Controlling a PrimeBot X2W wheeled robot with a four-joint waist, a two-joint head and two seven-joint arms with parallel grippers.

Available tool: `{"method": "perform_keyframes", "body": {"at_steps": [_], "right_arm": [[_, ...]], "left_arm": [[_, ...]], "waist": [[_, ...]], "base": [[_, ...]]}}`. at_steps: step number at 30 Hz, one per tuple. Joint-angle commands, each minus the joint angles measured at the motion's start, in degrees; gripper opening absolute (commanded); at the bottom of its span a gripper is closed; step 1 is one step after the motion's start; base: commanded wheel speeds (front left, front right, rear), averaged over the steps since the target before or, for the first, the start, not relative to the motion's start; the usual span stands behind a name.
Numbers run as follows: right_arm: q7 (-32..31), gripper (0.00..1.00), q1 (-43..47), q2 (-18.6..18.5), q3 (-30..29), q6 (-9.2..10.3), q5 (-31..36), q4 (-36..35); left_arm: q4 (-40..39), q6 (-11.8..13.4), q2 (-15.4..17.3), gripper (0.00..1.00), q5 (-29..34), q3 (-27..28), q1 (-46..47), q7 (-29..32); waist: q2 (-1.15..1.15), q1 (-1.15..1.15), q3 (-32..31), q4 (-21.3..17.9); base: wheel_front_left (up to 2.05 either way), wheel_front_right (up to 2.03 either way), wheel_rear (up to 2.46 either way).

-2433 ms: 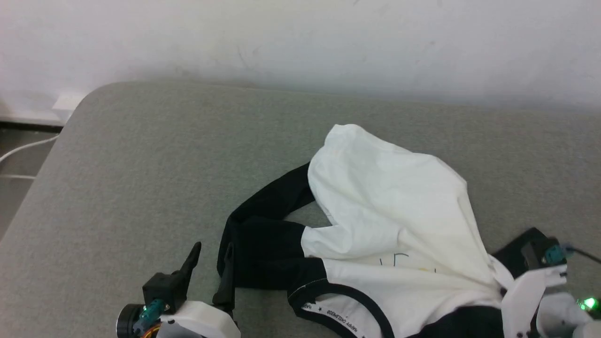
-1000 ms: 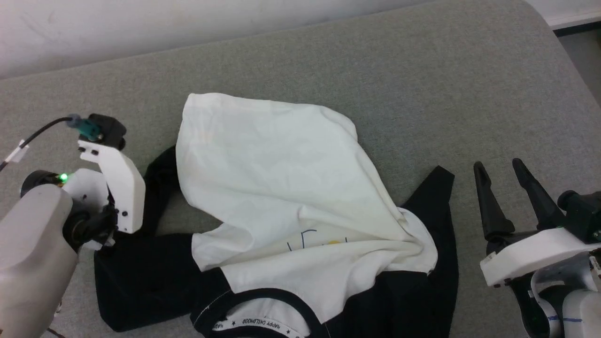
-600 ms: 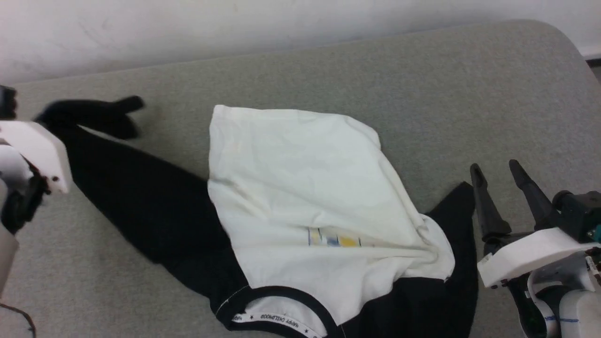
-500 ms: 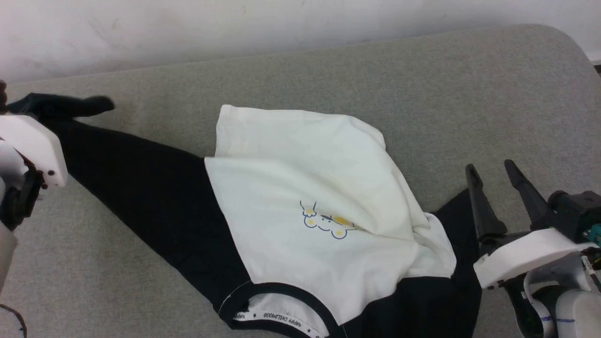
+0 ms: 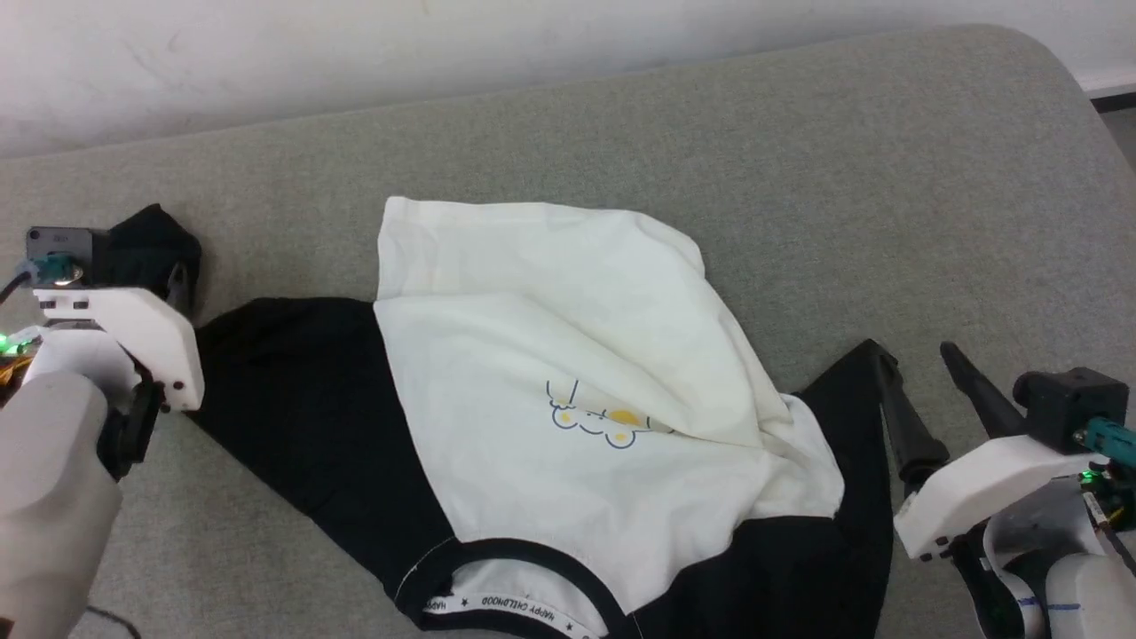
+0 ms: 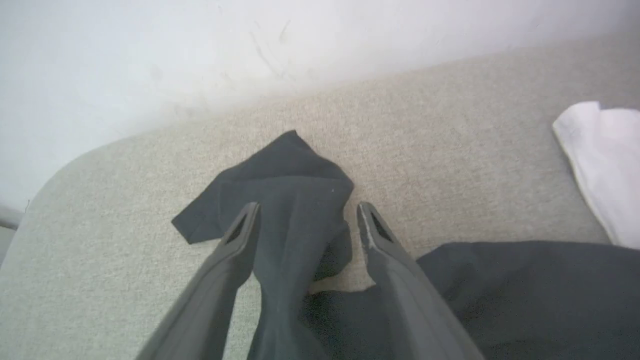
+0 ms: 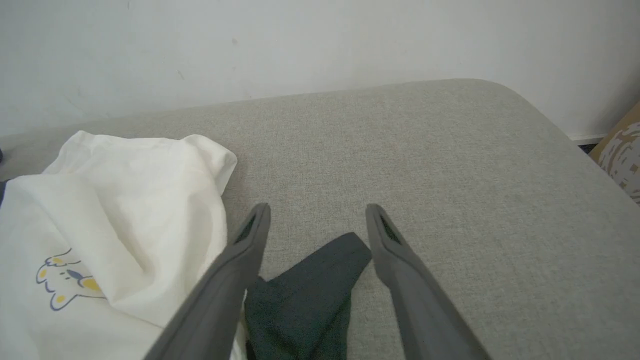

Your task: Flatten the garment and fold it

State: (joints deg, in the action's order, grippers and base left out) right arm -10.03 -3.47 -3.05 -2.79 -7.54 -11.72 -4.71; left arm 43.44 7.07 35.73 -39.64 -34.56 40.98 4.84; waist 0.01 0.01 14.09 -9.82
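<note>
The garment [image 5: 550, 337] lies crumpled on the grey cushioned surface [image 5: 799, 177], its white body partly folded over itself. The yellow cartoon print [image 5: 596, 419] faces up and the lettered black neckband [image 5: 515, 603] is at the near edge. Its left black sleeve [image 5: 302, 408] stretches toward my left gripper [image 6: 307, 210], which is open with the sleeve end [image 6: 285, 175] lying loose between the fingers. My right gripper [image 5: 923, 364] is open, hovering above the tip of the right black sleeve [image 7: 310, 285] without pinching it.
A white wall [image 5: 444, 44] runs along the far side of the surface. Its rounded far right corner [image 5: 1056, 62] drops to the floor. A cardboard box [image 7: 622, 150] stands past that corner. Bare cushion lies beyond the shirt.
My left gripper pulled the black sleeve out to the left, baring the print, then opened; the sleeve went slack. The right gripper rose above the right sleeve. The camera shifted.
</note>
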Motion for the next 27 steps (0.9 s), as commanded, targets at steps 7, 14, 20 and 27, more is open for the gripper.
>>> {"method": "perform_keyframes", "body": {"at_steps": [7,14,20,27], "right_arm": [[-12.6,1.0,0.7,-3.1,-4.0,0.05,0.9,3.6],[-21.6,1.0,-0.7,-7.1,-4.4,0.05,-0.3,9.5],[-23.1,1.0,-1.6,-8.4,-4.2,0.05,-0.7,16.5],[-19.9,0.0,-3.9,-11.9,-3.8,0.05,1.4,21.8]], "left_arm": [[-7.0,-0.3,-2.8,1.0,1.0,2.5,-2.3,-17.4],[-28.9,0.9,-5.8,1.0,7.4,10.3,-13.5,-19.8],[-46.4,1.3,-12.3,1.0,17.3,18.0,-27.8,-19.8],[-49.0,-2.9,-19.8,1.0,22.0,24.3,-36.2,-19.8]], "waist": [[-0.01,-0.01,-4.3,5.3],[-0.01,-0.01,-6.2,11.3],[-0.01,-0.01,-5.8,15.4],[-0.01,-0.01,-4.9,18.4]], "base": [[0.0,0.0,0.0],[0.0,0.0,0.0],[0.0,0.0,0.0],[0.0,0.0,0.0]]}}
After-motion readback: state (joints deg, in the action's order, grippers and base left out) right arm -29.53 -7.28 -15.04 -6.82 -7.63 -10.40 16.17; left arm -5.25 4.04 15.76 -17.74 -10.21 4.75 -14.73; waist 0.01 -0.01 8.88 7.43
